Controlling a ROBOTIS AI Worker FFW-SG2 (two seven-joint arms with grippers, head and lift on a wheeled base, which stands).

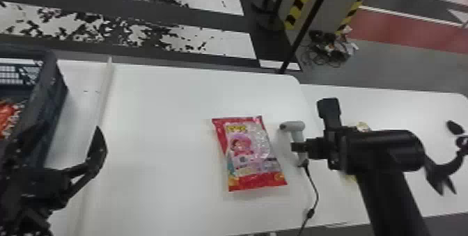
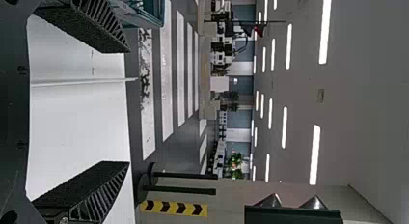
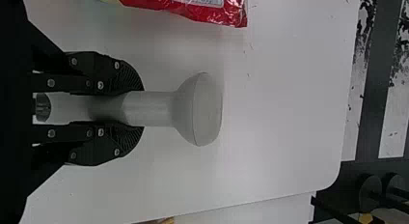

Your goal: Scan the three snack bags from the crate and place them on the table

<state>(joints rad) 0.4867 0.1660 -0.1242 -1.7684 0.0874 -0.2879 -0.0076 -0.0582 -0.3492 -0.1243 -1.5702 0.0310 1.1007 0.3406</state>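
Note:
The red and pink snack bag (image 1: 249,155) lies flat on the white table, left of the grey scanner (image 1: 298,135). My right gripper (image 1: 300,147) is opening over the scanner's handle. In the right wrist view, both fingers of the gripper (image 3: 136,108) are over the handle of the scanner (image 3: 200,110), and the edge of the snack bag (image 3: 193,6) lies beside it. My left gripper (image 1: 69,131) is by the crate (image 1: 57,85) at the far left. Open fingers with nothing between them belong to the left gripper (image 2: 128,107) in its wrist view.
Red packaging (image 1: 6,117) shows inside the crate. A cable (image 1: 315,190) runs from the scanner to the table's front edge. Another item (image 1: 363,126) is partly hidden behind the right arm on the right-hand table (image 1: 431,110). A raised seam (image 1: 102,96) crosses the tabletop near the crate.

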